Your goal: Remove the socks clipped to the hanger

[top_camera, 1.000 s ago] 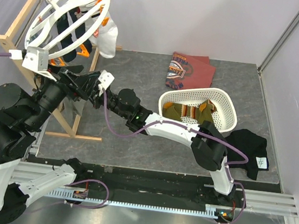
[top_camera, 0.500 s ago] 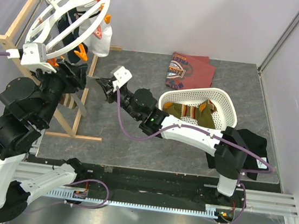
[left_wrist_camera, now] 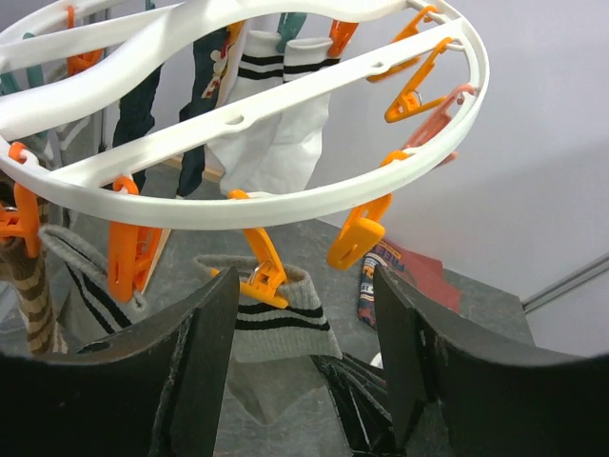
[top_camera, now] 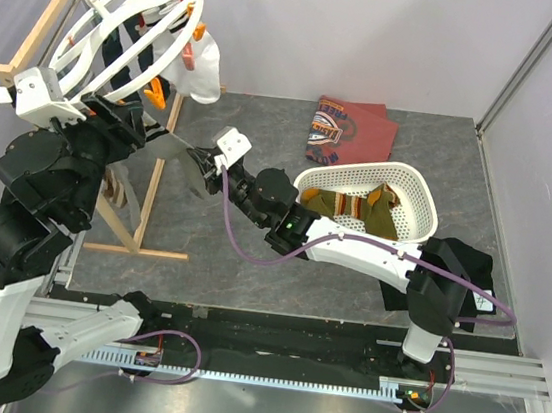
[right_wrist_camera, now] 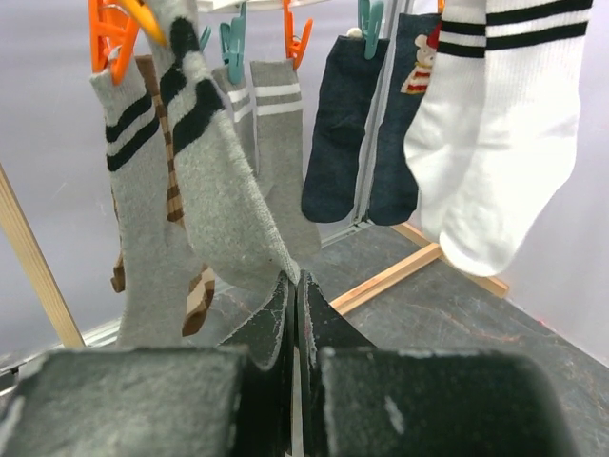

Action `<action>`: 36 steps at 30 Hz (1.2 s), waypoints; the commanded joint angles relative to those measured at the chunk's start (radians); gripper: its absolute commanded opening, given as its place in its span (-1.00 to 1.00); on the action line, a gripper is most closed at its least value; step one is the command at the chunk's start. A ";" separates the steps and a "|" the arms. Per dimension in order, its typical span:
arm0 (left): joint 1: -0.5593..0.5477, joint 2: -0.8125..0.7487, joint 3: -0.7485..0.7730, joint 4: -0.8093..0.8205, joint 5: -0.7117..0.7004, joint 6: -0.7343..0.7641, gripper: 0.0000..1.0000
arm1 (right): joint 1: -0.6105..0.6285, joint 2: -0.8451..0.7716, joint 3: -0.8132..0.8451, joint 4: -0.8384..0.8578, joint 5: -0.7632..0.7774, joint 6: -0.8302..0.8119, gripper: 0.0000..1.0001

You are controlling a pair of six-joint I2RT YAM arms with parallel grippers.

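My right gripper (right_wrist_camera: 293,286) is pinched tight on the edge of a grey black-striped sock (right_wrist_camera: 224,205), cuff caught in an orange clip (right_wrist_camera: 112,33) on the hanger (left_wrist_camera: 285,205); my left gripper (left_wrist_camera: 304,290) hangs spread wide just under its ring, other socks (right_wrist_camera: 357,114) dangling alongside

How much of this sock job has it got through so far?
Done: olive-green striped socks lie in the white mesh basket. In hand: the right pincer is shut on the edge of a grey black-striped sock, which an orange clip holds to the round white plastic hanger. Left: white socks, navy socks and more grey ones hang clipped. The left pincer is open below the ring.
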 commanded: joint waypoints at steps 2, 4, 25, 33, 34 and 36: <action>-0.005 0.034 0.041 -0.043 -0.051 -0.102 0.29 | 0.007 -0.058 -0.029 0.045 -0.031 -0.016 -1.00; -0.004 0.051 0.056 -0.066 -0.050 -0.122 0.26 | 0.008 -0.063 -0.035 0.046 -0.032 -0.018 -1.00; -0.004 0.099 0.106 -0.167 -0.105 -0.229 0.20 | 0.082 -0.080 -0.056 0.043 -0.063 -0.137 -1.00; -0.004 0.105 0.098 -0.167 -0.138 -0.209 0.22 | 0.094 -0.078 -0.052 0.042 -0.052 -0.145 -1.00; -0.004 0.106 0.098 -0.169 -0.146 -0.204 0.22 | 0.097 -0.077 -0.052 0.042 -0.052 -0.144 -1.00; -0.004 0.108 0.104 -0.169 -0.155 -0.195 0.26 | 0.097 -0.077 -0.055 0.040 -0.046 -0.150 -1.00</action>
